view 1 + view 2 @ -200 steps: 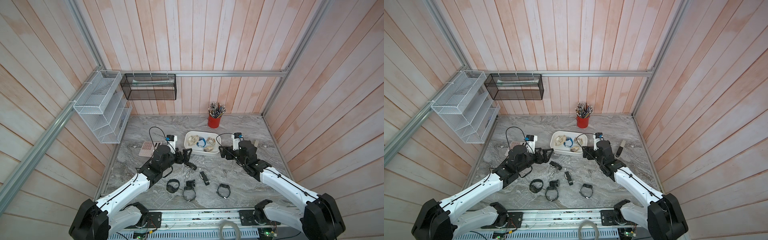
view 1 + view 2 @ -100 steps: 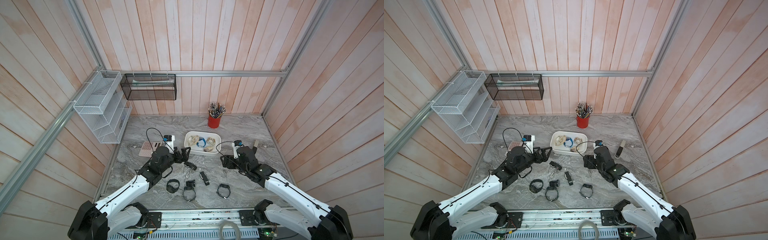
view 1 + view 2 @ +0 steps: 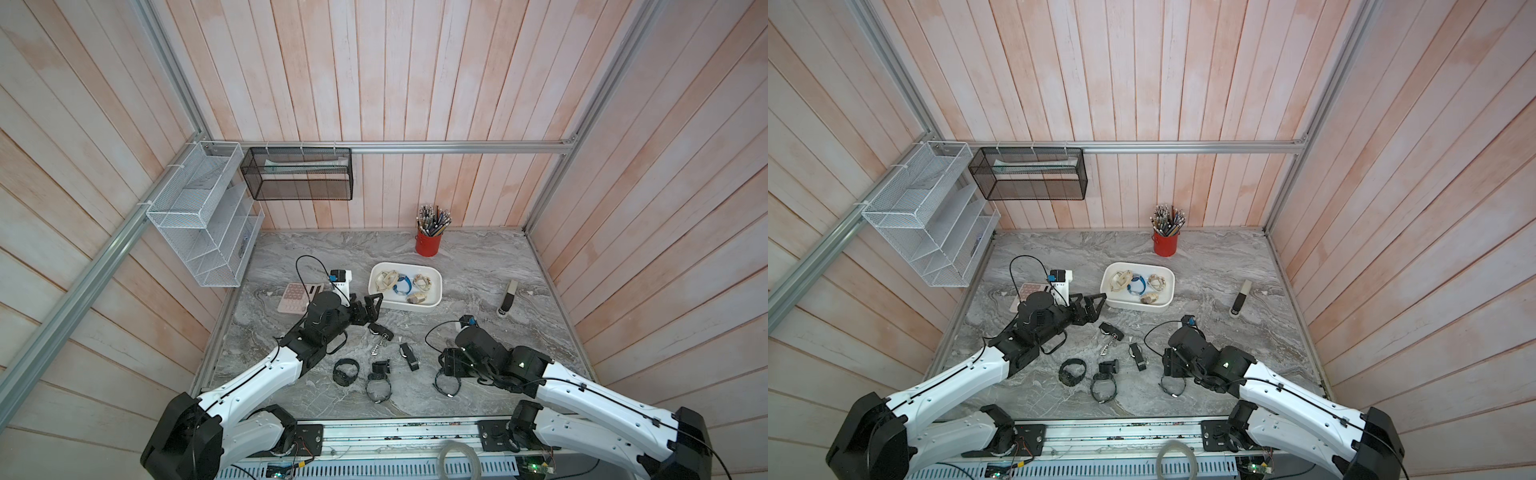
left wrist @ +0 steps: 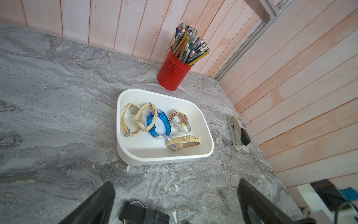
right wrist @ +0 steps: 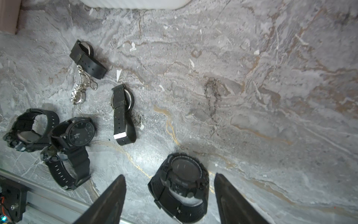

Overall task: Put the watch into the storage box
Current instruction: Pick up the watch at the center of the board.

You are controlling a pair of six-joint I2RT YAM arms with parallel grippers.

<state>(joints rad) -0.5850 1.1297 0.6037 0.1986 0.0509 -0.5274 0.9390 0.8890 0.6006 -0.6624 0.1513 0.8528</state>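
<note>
The white storage box sits mid-table and holds several pale and blue watches. A chunky black watch lies near the front edge of the table. My right gripper is open, one finger on each side of this watch with a gap on both sides. My left gripper stands wide open just left of the box and holds nothing. A black strap watch lies below it.
Several more black watches and a silver chain watch lie between the arms. A red pen cup stands behind the box. A stapler lies at the right and a pink calculator at the left. Wire-mesh baskets hang on the left wall.
My right arm has pulled back from beside the box toward the table's front and come down over the black watch, its jaws narrowing a little. The left arm has barely moved.
</note>
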